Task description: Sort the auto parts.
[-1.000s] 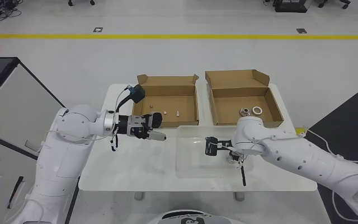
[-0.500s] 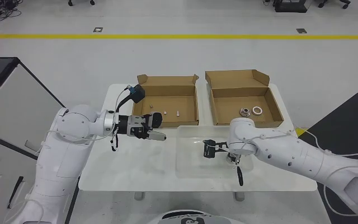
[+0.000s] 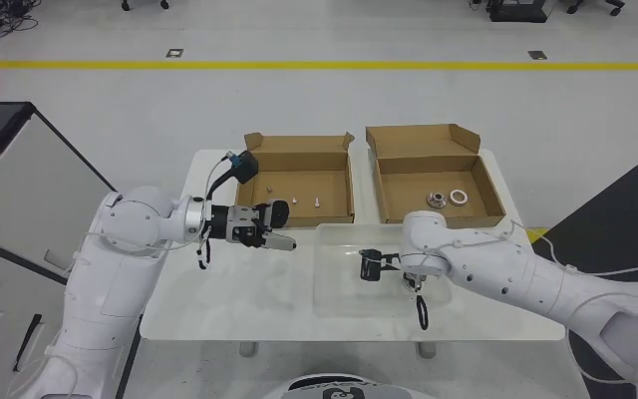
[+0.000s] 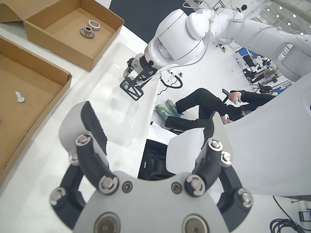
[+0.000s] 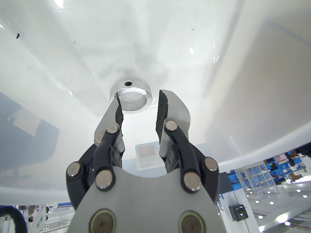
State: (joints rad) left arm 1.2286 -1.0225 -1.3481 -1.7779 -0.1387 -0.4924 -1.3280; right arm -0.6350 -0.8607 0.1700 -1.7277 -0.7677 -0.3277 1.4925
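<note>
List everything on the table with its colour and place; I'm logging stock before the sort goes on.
Table: one, white, under everything.
Left box: one, brown cardboard, open, far side of the table.
Right box: one, brown cardboard, open, beside the left box.
Bolts: three, pale silver, in the left box.
Flange: one, grey metal, in the right box.
Ring: one, silver, next to the flange.
Tray: one, translucent white, in front of the boxes.
Collar: one, silver, in the tray.
Left tool: one, open, near the left box.
Right tool: one, open, at the collar.

ring [image 5: 139, 87] in tray [image 3: 339, 291], boxes [image 3: 299, 202] behind
</note>
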